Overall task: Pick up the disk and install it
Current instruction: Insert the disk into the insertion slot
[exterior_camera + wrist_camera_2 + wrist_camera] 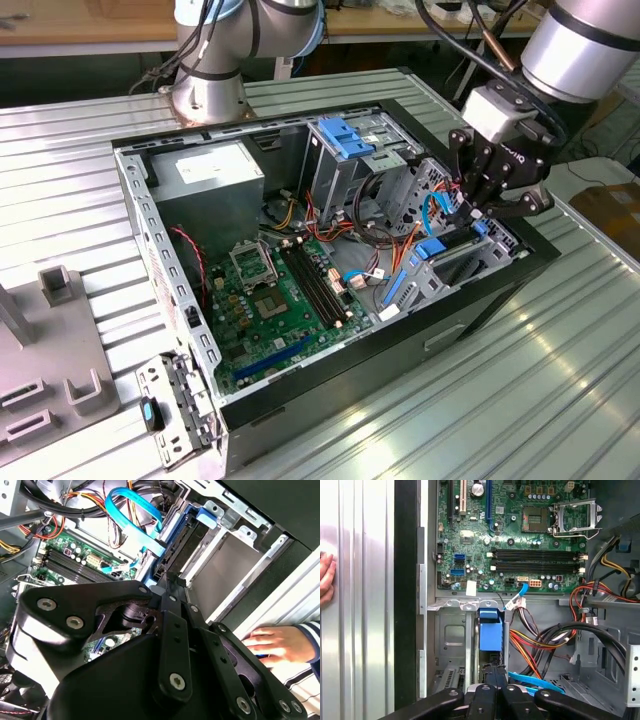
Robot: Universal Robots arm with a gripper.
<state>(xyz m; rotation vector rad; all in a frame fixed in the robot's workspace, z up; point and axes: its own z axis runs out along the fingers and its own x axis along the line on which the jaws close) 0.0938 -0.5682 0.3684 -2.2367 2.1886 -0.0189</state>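
Exterior view high, oblique over case point(330, 395); both wrist views close behind tool point(493, 670) point(167, 577), sharing motherboard point(520, 530) point(70, 555).

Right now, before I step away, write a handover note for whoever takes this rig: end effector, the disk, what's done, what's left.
End effector: in the metal drive bay at the front of the open black computer case, right at the disk. I can't tell whether it grips.
Disk: the flat dark hard drive in bright blue plastic carrier rails stands on edge inside that bay.
Done: disk picked up and in the bay.
Left: full seating unconfirmed.
Note: a person's hand rests on the ribbed metal table beside the case.
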